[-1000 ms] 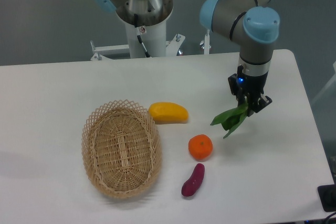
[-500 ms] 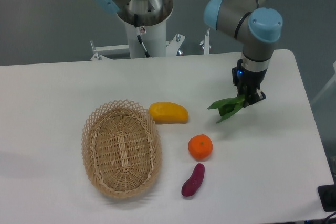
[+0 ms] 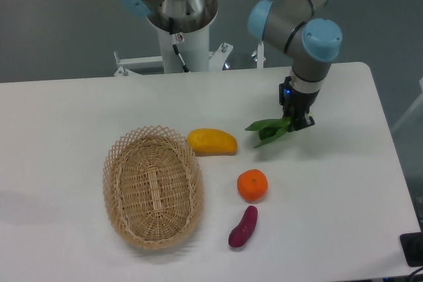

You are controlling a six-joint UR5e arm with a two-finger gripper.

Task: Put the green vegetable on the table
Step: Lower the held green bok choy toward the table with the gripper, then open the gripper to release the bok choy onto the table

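The green vegetable [image 3: 266, 131] is a small leafy toy with dark green leaves. It hangs from my gripper [image 3: 293, 122], which is shut on its stem end. The leaves point left and slightly down, just above the white table [image 3: 344, 183], right of the yellow fruit [image 3: 211, 141]. The stem end is hidden between the fingers. I cannot tell whether the leaf tips touch the tabletop.
A woven wicker basket [image 3: 153, 186] stands at the left front. An orange [image 3: 252, 185] and a purple eggplant-like piece [image 3: 243, 226] lie in front of the vegetable. The arm's base pedestal [image 3: 180, 24] stands at the back.
My gripper has moved left and toward the back with the green vegetable in it. The leaves now sit closer to the yellow fruit.
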